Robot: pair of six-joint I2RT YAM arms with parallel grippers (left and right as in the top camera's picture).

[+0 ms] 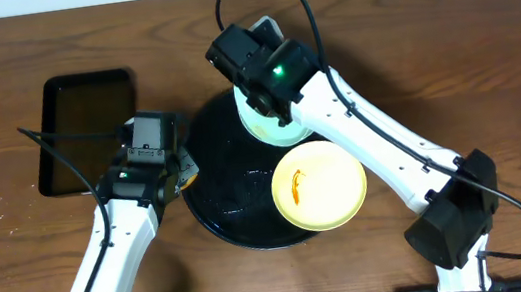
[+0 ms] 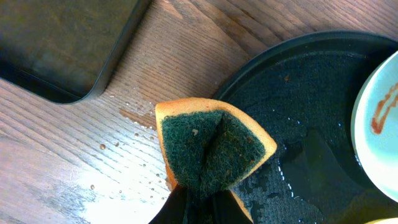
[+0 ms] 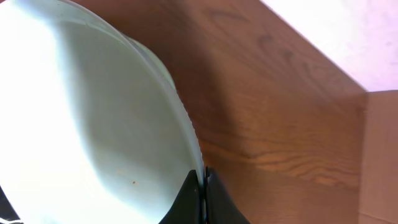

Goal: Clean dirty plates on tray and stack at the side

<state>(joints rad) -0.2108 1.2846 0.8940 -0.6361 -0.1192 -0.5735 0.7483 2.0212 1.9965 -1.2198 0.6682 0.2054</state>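
The round black tray (image 1: 223,206) sits mid-table. A pale yellow plate (image 1: 319,185) with an orange smear lies on its right side. A mint plate (image 1: 279,129) is held up over the tray's far edge, partly under my right gripper (image 1: 268,89). In the right wrist view that gripper (image 3: 204,186) is shut on the mint plate's rim (image 3: 93,124). My left gripper (image 1: 173,173) is shut on a folded green-and-yellow sponge (image 2: 211,146) over the tray's left rim (image 2: 298,81). The left wrist view shows a sauce smear on the mint plate (image 2: 379,118). I cannot make out a second mint plate.
A smaller rectangular black tray (image 1: 87,128) lies at the left, also in the left wrist view (image 2: 62,43). Water droplets wet the wood (image 2: 124,162) between it and the round tray. The round tray's floor is wet.
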